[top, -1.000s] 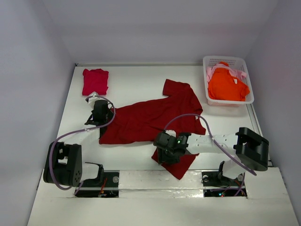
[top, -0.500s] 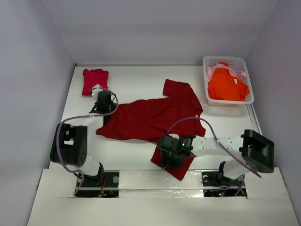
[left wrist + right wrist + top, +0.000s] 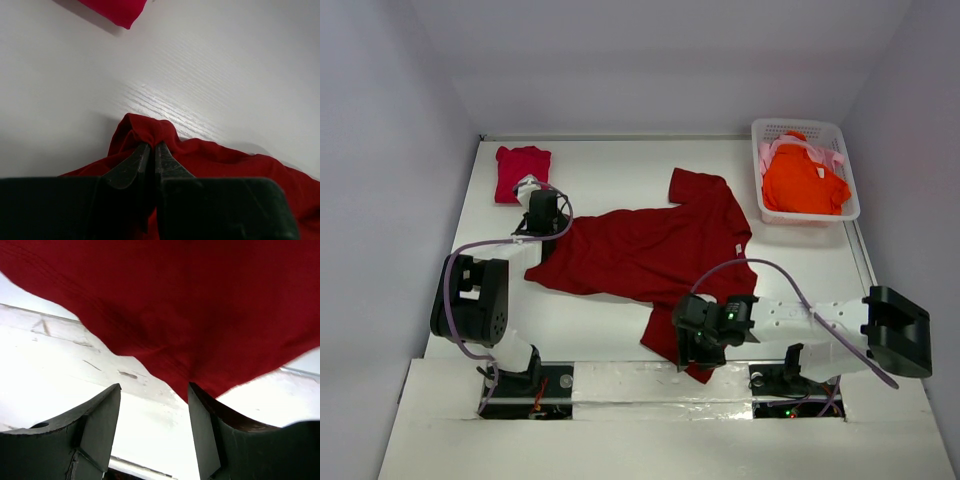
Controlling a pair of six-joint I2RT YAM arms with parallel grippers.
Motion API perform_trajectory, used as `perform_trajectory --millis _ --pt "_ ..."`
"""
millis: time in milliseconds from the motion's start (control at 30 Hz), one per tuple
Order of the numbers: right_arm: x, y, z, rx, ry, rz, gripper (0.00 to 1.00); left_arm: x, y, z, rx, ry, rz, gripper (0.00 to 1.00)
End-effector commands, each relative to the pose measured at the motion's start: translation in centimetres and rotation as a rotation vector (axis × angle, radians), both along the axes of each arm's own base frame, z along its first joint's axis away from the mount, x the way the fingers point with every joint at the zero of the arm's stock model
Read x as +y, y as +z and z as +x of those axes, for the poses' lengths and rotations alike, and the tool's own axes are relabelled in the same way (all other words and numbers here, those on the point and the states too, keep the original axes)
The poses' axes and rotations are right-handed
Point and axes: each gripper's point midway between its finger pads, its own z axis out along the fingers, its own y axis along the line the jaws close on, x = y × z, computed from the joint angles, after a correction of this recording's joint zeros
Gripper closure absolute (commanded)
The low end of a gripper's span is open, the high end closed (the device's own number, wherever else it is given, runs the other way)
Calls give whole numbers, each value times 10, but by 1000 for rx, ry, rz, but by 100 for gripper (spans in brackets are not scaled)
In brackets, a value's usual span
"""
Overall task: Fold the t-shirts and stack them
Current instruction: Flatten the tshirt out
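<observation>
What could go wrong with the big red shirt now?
The left fingers pinch only a small bunch of the dark red shirt, so a pull might slip it free. The right fingers are open at the shirt's near hem, holding nothing; closing there might miss the cloth. The crimson-pink shirt lies close by and could get bumped.

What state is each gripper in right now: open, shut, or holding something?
Left gripper: shut, pinching a bunched edge of the dark red t-shirt.
Right gripper: open, holding nothing; the same shirt's hem lies just ahead.
</observation>
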Motion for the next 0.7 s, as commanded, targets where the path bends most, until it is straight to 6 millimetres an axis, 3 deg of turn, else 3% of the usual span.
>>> perform_trajectory --millis 0,33,67,100,167,267,333,500,667 --pt "0 13 9 -56 7 -41 39 5 31 12 -94 17 10 100" --pt "2 21 14 -81 11 -55 39 6 31 11 -96 18 10 100" --pt "18 46 29 -147 17 -23 39 6 34 10 -102 19 10 100" --pt "12 51 38 -192 12 -77 38 7 34 9 -102 22 12 100" --pt "26 73 50 -248 23 -44 38 7 34 8 -102 24 13 100" --pt "37 79 62 -307 36 -41 37 7 34 7 -100 20 15 100" --pt "38 72 73 -316 22 -65 37 7 34 6 -99 19 16 100" --pt "58 34 64 -206 27 95 39 10 33 6 -101 24 15 100" --pt "58 15 70 -197 16 117 40 10 33 6 -101 23 14 100"
